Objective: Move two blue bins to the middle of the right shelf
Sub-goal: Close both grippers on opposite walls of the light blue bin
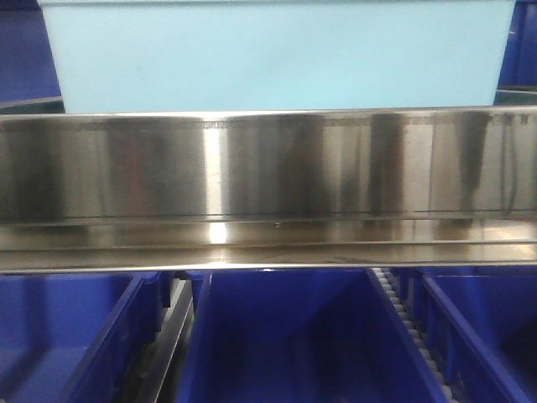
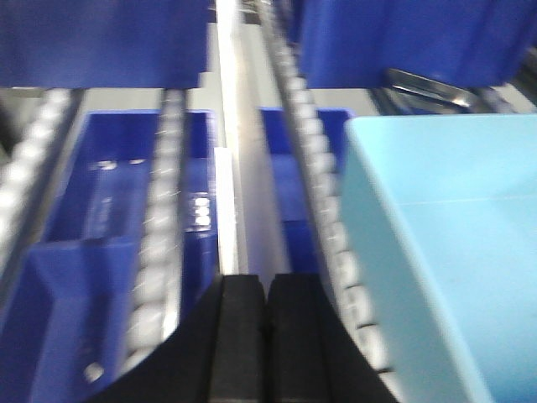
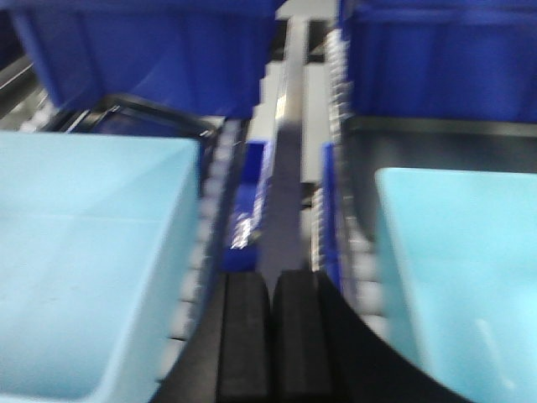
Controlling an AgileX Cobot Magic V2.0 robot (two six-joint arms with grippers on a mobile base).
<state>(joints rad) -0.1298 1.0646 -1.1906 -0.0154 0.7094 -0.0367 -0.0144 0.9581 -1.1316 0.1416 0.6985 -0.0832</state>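
While just above the steel rail (image 1: 268, 168), pale bin (image 1: 277, 54), dark-blue bins (image 1: 285, 336) below.

— Where could a gripper pass?
— In the right wrist view, only down the narrow roller lane (image 3: 281, 193) between the left pale-blue bin (image 3: 84, 252) and the right pale-blue bin (image 3: 457, 277).
— And beyond?
— Dark blue bins (image 3: 159, 59) wall off the far end. Seen from the front, the steel rail (image 1: 268, 180) spans the whole width, with open navy bins (image 1: 285, 336) below it.
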